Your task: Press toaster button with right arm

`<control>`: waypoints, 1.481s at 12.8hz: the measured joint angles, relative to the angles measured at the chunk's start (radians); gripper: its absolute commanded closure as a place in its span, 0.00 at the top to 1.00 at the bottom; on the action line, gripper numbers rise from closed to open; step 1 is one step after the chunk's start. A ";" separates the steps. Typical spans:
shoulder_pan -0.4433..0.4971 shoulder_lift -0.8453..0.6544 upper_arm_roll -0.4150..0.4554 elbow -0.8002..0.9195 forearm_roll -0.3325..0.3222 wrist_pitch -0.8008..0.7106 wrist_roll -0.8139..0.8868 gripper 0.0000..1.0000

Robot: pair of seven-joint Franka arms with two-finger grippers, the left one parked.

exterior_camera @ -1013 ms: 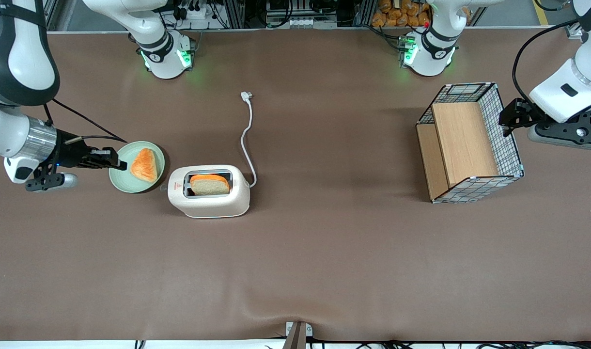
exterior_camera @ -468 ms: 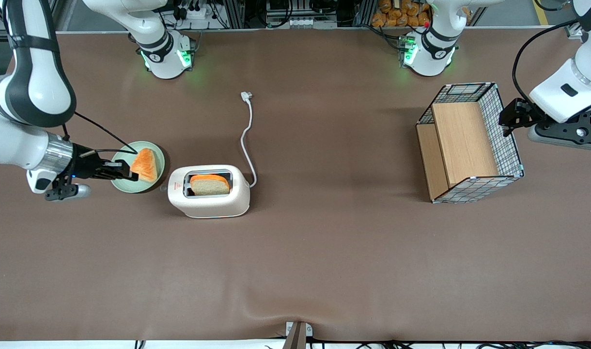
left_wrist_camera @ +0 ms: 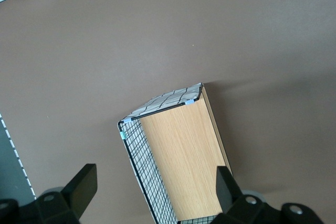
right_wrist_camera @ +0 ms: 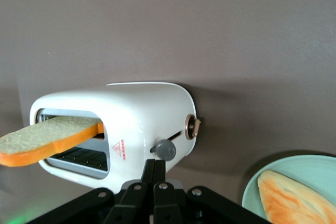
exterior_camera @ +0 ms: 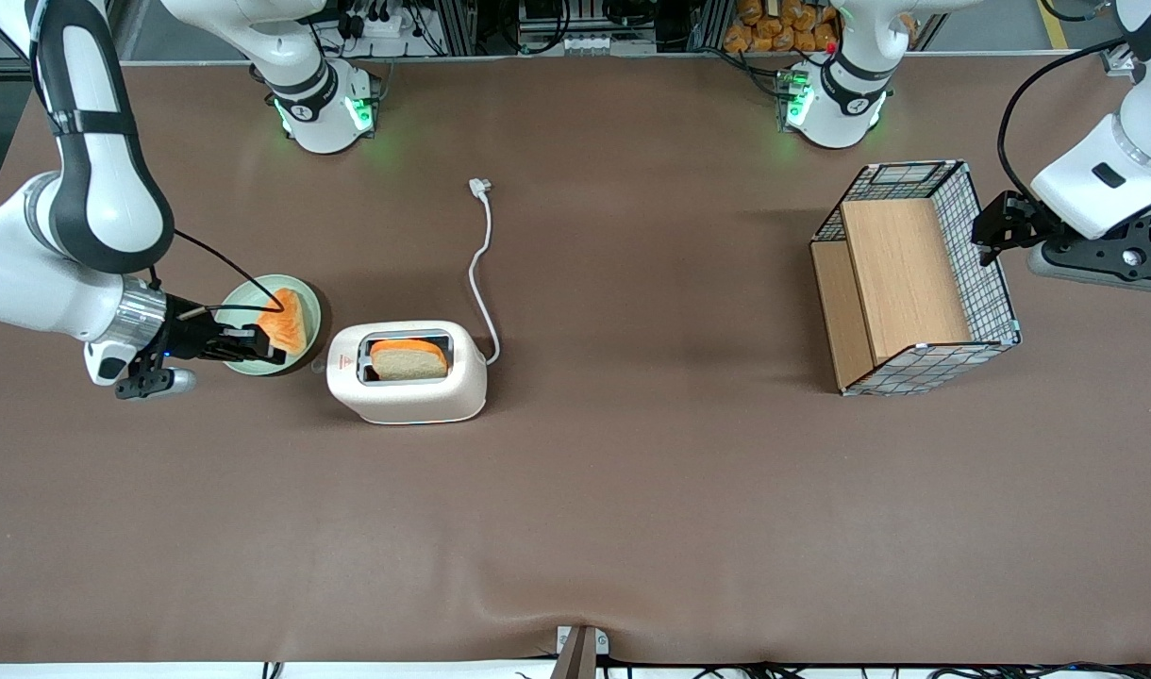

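A: Start at the fingers. What are they doing?

B: In the right wrist view the fingers are pressed together into one narrow tip, holding nothing. The gripper hangs high over the rim of the green plate, just beside the toaster's short end.

A: And the toaster button?

B: The toaster button is a grey knob on that short end, next to the red logo. The fingertip sits above it, lined up with it, but a gap shows between them. I judge it not yet pressed.

A: So what's done?

B: The approach, mostly. A bread slice stands high in the slot. What's left is the last bit of closing in and the push down the lever slot.

A: Anything nearby?

B: A second slice lies on the plate, just beside the gripper. The right arm reaches in from the working end.
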State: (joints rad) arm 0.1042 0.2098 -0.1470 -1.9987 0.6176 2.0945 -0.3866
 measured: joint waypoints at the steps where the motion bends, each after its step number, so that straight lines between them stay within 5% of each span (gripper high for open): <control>1: 0.001 0.008 0.000 -0.011 0.021 0.018 -0.018 0.00; 12: 0.022 0.080 0.002 -0.038 0.170 0.070 -0.079 0.00; 19: 0.023 0.084 0.008 -0.051 0.189 0.070 -0.105 0.00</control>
State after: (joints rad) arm 0.1270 0.2942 -0.1390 -2.0498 0.8068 2.1644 -0.4917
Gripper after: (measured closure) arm 0.991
